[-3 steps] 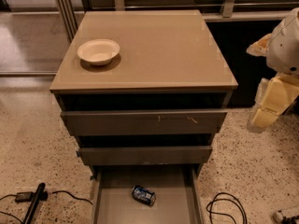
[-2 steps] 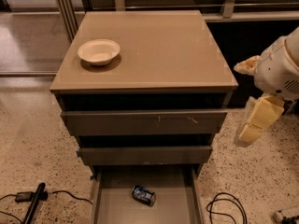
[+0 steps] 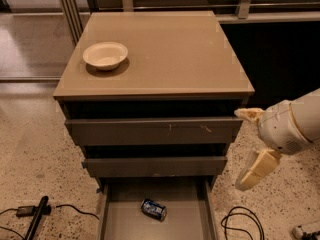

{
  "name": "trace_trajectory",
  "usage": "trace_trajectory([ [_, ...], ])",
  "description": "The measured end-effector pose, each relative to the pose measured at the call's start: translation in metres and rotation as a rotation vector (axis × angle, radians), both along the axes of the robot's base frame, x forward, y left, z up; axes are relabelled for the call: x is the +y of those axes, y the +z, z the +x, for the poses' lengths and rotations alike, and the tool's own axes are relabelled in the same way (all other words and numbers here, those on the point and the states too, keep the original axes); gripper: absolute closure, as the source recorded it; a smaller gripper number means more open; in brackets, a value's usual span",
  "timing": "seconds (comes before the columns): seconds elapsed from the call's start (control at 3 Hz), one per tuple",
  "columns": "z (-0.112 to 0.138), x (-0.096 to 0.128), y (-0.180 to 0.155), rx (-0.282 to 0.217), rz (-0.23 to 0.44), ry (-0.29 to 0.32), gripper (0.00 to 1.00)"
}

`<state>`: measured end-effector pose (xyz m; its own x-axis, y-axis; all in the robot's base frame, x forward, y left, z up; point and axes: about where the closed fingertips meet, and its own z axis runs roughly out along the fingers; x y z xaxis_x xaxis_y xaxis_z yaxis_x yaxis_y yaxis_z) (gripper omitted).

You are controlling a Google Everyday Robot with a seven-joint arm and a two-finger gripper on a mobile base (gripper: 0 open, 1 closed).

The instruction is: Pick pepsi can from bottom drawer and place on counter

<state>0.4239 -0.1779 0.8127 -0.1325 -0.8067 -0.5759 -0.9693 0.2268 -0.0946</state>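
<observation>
The pepsi can (image 3: 153,209) lies on its side on the grey floor of the bottom drawer (image 3: 125,224), which is pulled out at the foot of the cabinet. The tan counter (image 3: 165,54) tops the cabinet. My gripper (image 3: 247,144) hangs at the right of the cabinet, level with the two upper drawer fronts, above and to the right of the can. Its two cream fingers (image 3: 257,169) are spread apart and hold nothing.
A white bowl (image 3: 105,55) sits on the counter's left part. Two grey drawer fronts (image 3: 150,131) stand slightly out above the open drawer. Black cables lie on the speckled floor at the left (image 3: 35,214) and right (image 3: 242,224).
My gripper and arm have moved left and down, from beside the counter's right edge to near the cabinet's right front corner. The can and bowl have not moved.
</observation>
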Motion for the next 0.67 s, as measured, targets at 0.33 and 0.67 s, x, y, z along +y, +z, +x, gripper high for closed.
trace_trajectory([
  [0.33, -0.0064, -0.0011, -0.0565, 0.019, 0.064, 0.021, 0.00],
  [0.67, -0.0064, 0.0000, -0.0579, 0.020, 0.065, 0.021, 0.00],
])
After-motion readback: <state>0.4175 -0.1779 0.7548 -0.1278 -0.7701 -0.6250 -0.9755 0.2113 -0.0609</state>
